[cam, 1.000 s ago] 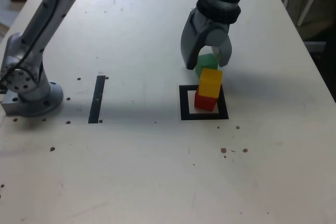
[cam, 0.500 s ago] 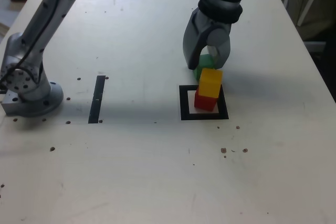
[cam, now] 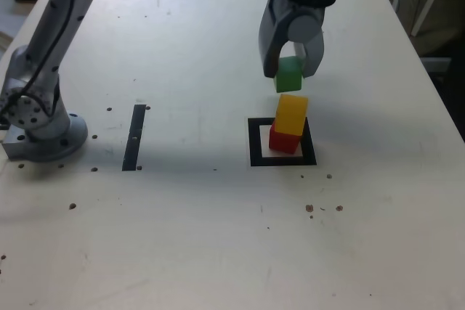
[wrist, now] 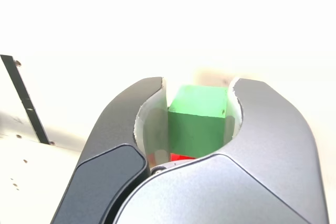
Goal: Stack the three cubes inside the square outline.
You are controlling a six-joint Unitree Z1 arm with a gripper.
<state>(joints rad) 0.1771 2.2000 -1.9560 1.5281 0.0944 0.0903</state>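
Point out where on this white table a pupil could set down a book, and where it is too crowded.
Bare table lies between the black tape strip and the square outline, and below both in the exterior view. It is crowded in and behind the outline: red cube, yellow cube on it, hand gripping the green cube.

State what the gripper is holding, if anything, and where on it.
The green block, held by two opposite sides between the gripper's jaws.

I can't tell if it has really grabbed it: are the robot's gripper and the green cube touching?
Touching. The wrist view shows the green cube squeezed between both fingers of the gripper, their pale inner faces against its sides.
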